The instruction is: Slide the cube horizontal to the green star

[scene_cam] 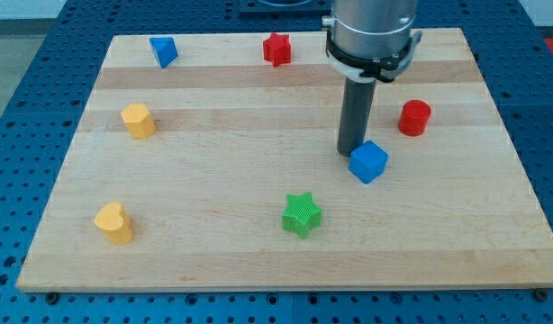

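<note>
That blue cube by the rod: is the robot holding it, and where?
Nothing is held. My tip has no grasp; it only stands at the blue cube, on its upper-left side.

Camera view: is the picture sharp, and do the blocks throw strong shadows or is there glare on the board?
Camera view: sharp overall; the blue cube, the green star and my tip have clear edges. Camera view: shadows are soft and short, lighting is even, and the wooden board shows no strong glare.
</note>
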### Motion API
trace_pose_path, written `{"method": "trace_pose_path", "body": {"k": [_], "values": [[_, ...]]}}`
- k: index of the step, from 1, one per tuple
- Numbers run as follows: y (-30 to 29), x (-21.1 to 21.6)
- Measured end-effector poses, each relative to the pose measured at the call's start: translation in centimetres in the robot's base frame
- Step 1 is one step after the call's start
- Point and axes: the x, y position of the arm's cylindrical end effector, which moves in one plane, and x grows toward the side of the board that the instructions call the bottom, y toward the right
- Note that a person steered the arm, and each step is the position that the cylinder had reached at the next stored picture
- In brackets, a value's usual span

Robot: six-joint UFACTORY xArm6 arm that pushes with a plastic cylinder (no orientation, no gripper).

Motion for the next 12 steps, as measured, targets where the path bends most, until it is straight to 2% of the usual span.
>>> {"method": "trace_pose_path", "body": {"k": [6,12], "values": [[4.6,5.7],[6.9,6.7]]}}
